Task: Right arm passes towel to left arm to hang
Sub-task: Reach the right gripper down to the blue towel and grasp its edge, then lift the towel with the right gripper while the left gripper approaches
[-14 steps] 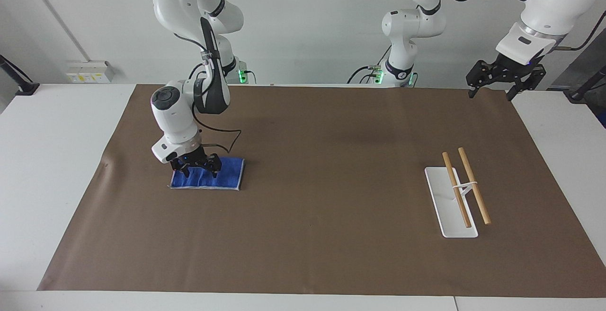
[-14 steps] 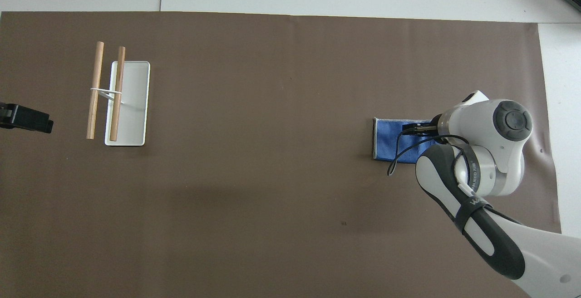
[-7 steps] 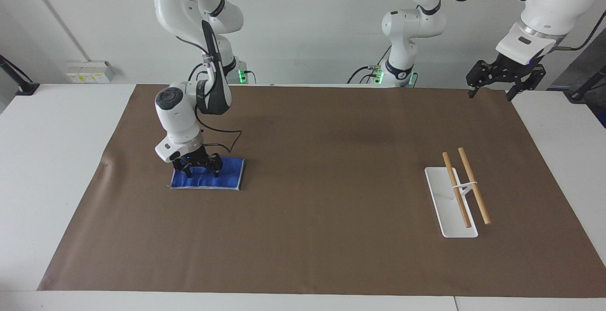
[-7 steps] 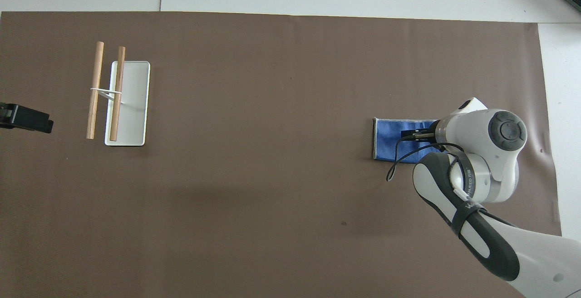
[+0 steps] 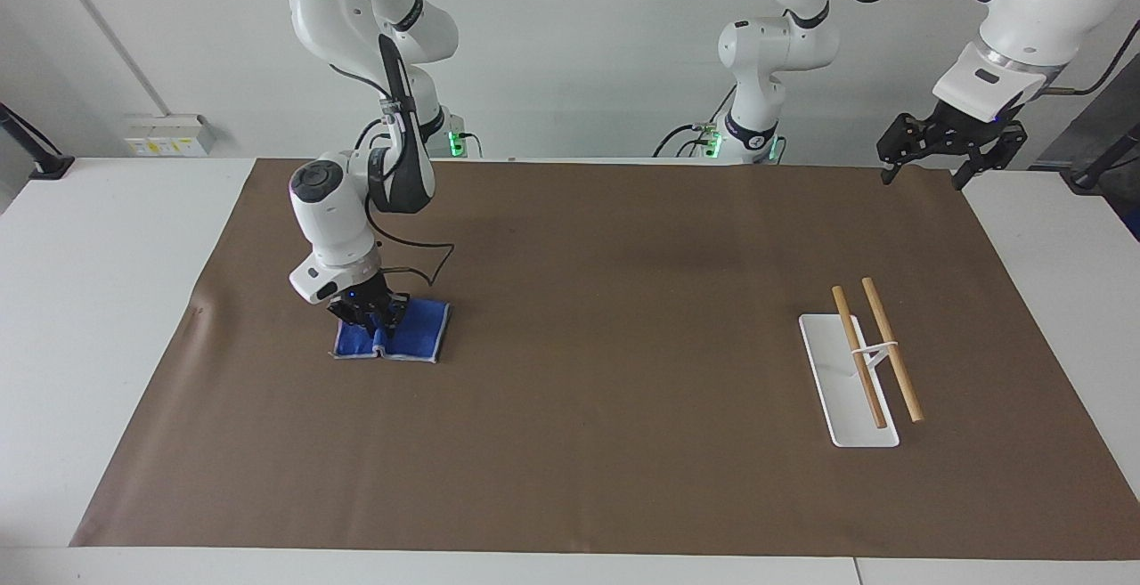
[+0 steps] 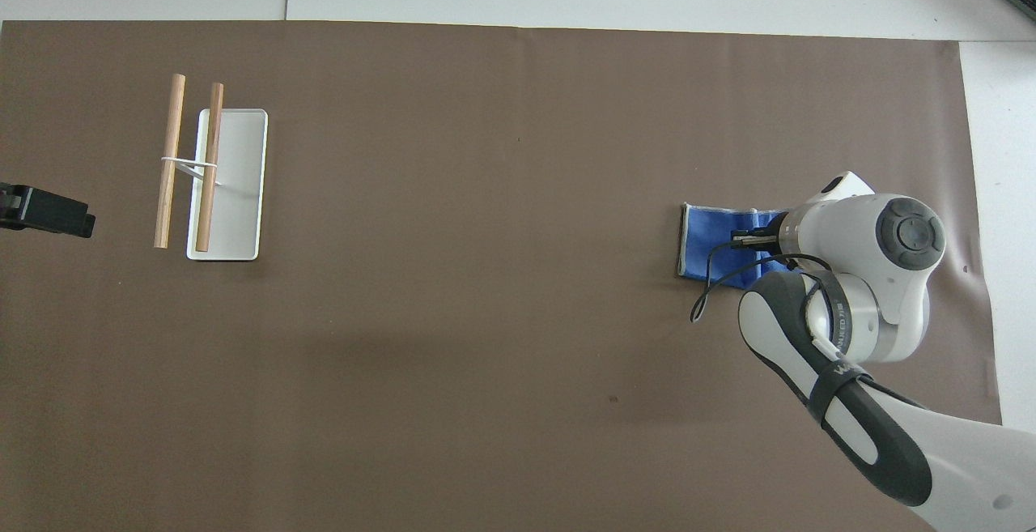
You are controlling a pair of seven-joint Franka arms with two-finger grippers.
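Note:
The blue towel (image 5: 417, 334) lies on the brown mat toward the right arm's end of the table, bunched into a ridge in its middle. My right gripper (image 5: 375, 325) points straight down onto it, its fingers partly open and closing on that ridge of cloth. From overhead the towel (image 6: 711, 247) shows beside the right wrist, which hides most of the right gripper (image 6: 749, 238). My left gripper (image 5: 923, 177) hangs open and empty in the air over the mat's corner at the left arm's end. In the overhead view only the tip of the left gripper (image 6: 47, 213) shows at the frame's edge.
A white rack base (image 5: 828, 371) with two wooden bars (image 5: 891, 349) on a post stands toward the left arm's end; overhead, the rack base (image 6: 239, 192) is seen too. The brown mat (image 5: 623, 389) covers most of the white table. A loose black cable (image 5: 427, 269) trails from the right wrist.
The right gripper's fingers are closing on the towel. The cloth has drawn in from a flat rectangle to a narrower, bunched shape. The left arm has not moved.

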